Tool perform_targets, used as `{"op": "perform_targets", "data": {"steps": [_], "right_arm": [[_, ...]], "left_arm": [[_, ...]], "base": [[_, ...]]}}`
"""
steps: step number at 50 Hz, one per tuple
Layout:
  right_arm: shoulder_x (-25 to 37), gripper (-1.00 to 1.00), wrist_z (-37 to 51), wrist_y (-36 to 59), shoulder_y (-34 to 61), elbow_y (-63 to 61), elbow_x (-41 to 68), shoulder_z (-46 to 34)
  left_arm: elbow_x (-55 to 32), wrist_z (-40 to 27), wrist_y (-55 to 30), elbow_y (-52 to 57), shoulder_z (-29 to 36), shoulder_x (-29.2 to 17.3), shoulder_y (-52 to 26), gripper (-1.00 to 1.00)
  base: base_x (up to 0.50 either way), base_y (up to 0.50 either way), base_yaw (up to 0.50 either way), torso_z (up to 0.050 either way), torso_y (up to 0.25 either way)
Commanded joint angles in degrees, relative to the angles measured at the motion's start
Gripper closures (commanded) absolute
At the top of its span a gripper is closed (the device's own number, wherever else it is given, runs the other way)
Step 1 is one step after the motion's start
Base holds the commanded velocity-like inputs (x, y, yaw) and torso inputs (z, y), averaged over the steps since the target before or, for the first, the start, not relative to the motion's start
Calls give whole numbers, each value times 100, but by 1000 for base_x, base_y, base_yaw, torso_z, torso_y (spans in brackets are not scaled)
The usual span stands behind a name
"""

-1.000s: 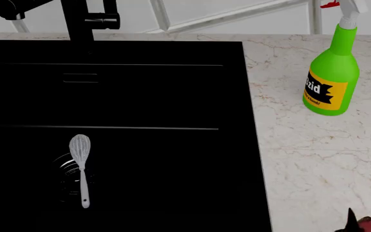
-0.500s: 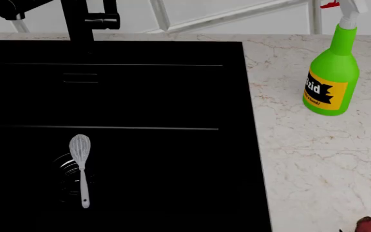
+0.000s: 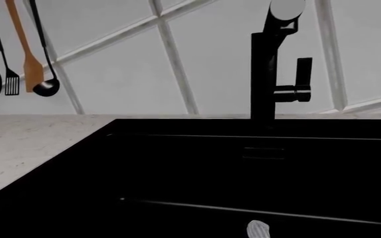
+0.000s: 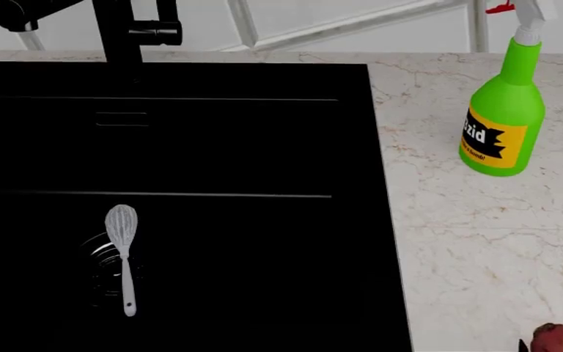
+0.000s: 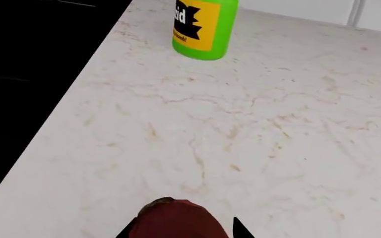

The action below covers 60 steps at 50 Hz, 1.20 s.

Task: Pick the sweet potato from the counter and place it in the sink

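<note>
marble counter (image 4: 477,220), black sink (image 4: 213,132) — tiled wall (image 3: 117,59)

Light is even and diffuse across all three views; no single source shows. The counter (image 4: 477,242) renders bright and flat, with veining crisp edge to edge. The sink (image 4: 213,147) reads as near-solid black; only thin grey highlight lines mark its inner steps, and detail in its depths cannot be made out. The bottle (image 4: 503,117) casts almost no shadow. No glare, motion blur or edge distortion. The sweet potato (image 5: 177,221) stays sharp at close range.
</note>
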Motion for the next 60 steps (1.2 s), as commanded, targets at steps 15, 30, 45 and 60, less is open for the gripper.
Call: {"op": "perform_targets", "data": {"steps": [15,30,45,60], "right_arm": [[232,100,586,925,1778,-620,606,-561],[-237,100,368,1365,4012,98,387,-2292],[-1142,100,-555,871,5452,1351,-567,-4112],[-2060,100,-1500,-6,6315,3116,-1407,-5260]], "left_arm": [[-37,-35,43,-13,46,13,13,-100],[-70,-45,56,-8,51,-1,-9,-100],[-91,-39,77,-30,99,-20,-38,-100],[-160,-72,-33,51,112,-44,-105,-100]], "base": [[0,0,0,0,0],[0,0,0,0,0],[0,0,0,0,0],[0,0,0,0,0]]}}
